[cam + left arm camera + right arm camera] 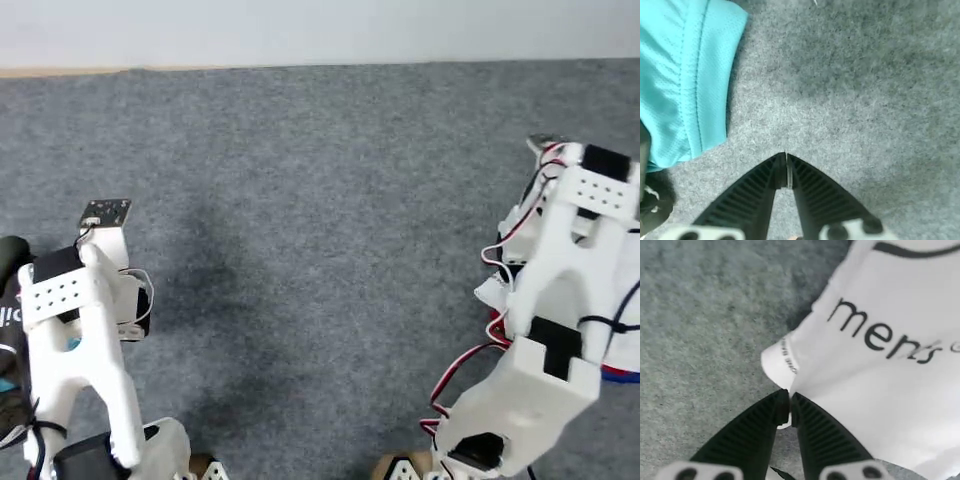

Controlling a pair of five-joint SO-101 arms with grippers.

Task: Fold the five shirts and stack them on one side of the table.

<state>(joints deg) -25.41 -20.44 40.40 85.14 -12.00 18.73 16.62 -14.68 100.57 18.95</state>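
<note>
Two black fingers of the right gripper (789,405) were closest, pressed together and pinching the edge of one white shirt (880,390). That shirt lay on the right side of the grey table (320,200), under the right arm (560,300). The left gripper (786,167) was squeezed closed on nothing, above bare grey. One turquoise shirt (680,80) lay near it. I could count two shirts for sure.

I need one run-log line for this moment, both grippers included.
left gripper shut, empty, above grey carpet-like table cover | turquoise mesh shirt beside it | right gripper shut on edge of white printed shirt
</note>
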